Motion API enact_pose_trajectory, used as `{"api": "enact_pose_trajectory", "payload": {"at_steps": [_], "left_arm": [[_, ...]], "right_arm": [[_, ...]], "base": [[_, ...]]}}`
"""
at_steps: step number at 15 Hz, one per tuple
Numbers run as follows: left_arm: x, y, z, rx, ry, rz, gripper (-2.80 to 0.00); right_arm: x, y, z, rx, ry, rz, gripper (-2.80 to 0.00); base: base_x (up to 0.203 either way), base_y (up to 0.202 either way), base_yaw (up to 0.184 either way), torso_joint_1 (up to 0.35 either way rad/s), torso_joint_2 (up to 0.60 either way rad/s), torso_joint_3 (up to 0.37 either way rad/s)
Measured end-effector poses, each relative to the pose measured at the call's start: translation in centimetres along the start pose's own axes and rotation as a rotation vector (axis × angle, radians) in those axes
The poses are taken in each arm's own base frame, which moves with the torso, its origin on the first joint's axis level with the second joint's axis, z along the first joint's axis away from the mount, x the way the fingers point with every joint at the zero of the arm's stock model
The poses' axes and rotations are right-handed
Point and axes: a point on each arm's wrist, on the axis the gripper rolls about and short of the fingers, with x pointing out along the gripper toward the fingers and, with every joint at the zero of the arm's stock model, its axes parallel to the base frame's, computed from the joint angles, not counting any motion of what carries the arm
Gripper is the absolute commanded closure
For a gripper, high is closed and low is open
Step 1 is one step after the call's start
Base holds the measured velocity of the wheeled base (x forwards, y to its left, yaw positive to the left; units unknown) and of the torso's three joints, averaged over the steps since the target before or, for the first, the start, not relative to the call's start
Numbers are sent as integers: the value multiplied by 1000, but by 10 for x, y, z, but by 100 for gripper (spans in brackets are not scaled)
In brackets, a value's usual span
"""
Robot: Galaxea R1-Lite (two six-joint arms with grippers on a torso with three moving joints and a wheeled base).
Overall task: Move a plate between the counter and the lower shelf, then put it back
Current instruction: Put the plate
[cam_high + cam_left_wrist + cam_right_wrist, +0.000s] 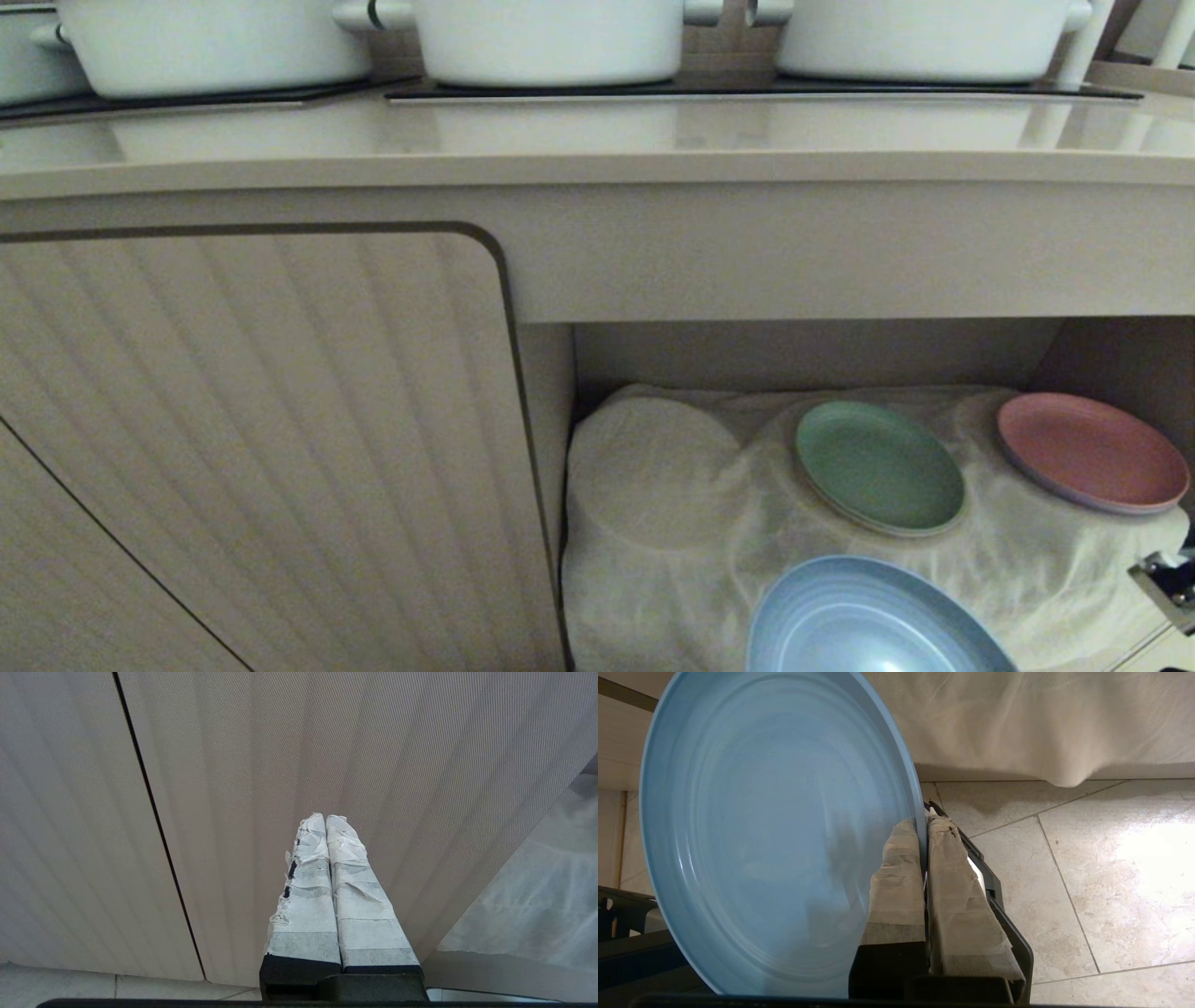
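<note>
Right tool point(923, 826) clamped on the rim of the light-blue plate point(775, 830), held in front of the lower shelf point(812, 355), over the floor tiles point(1087, 882). Left tool point(326, 820) pressed narrow, empty, beside the cabinet door point(280, 742). Green plate point(879, 467) and pink plate point(1090, 452) resting on the shelf's white cloth point(653, 485), under the worktop point(597, 140).

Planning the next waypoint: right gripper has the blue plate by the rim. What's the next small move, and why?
Probably carry it forward to the bare spot on the shelf cloth. The right gripper is shut on the plate rim, held tilted in front of the shelf, while the green plate and pink plate fill the other spots.
</note>
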Motion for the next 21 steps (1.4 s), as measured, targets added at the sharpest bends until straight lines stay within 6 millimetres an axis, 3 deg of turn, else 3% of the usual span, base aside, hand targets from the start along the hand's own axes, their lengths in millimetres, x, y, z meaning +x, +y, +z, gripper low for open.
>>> {"api": "enact_pose_trajectory", "payload": {"at_steps": [8,21], "left_arm": [[0,0,0,4,0,0,0],[0,0,0,4,0,-3,0]], "right_arm": [[0,0,0,0,-2,1,0],[0,-1,-2,-1,2,-1,0]], "base": [[0,-13,3,0,1,1],[0,-190,2,2,3,3]]}}
